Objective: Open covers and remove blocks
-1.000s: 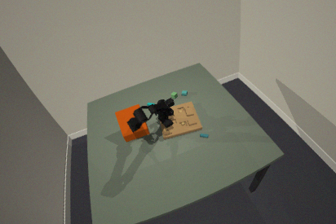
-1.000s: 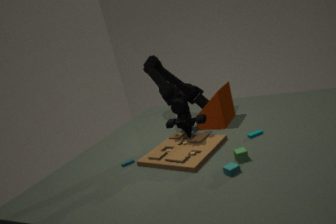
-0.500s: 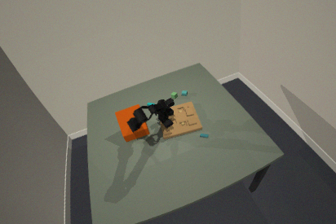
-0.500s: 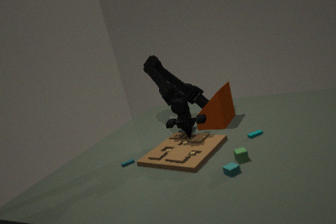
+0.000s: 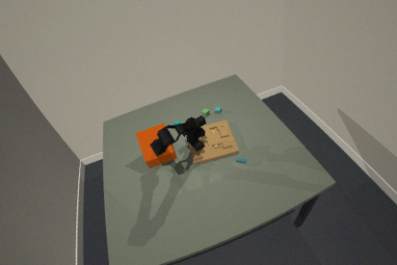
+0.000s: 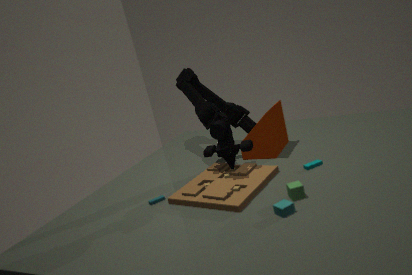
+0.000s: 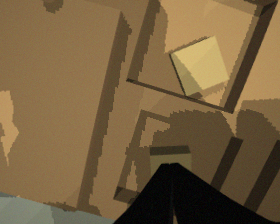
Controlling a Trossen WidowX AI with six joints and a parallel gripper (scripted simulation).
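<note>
The wooden puzzle board (image 5: 232,146) (image 6: 260,180) lies flat with raised covers and recesses. My gripper (image 6: 232,167) (image 7: 169,171) is shut, pointing down over the board's end nearest the orange wedge. In the wrist view its tips overlap a small shaded square knob (image 7: 170,156); contact cannot be told. A pale yellow square piece (image 7: 199,66) sits in a walled recess beyond. On the table, clear of the board, are a green block (image 5: 205,112) (image 6: 295,190), a teal block (image 5: 218,110) (image 6: 284,208), a teal bar (image 5: 241,160) (image 6: 156,200) and a cyan bar (image 5: 177,123) (image 6: 313,164).
An orange wedge (image 5: 145,136) (image 6: 274,135) stands close to the board, behind the arm in the exterior view. The arm reaches over it and hides part of the board in the top view. The arm's shadow darkens the covers near the tips.
</note>
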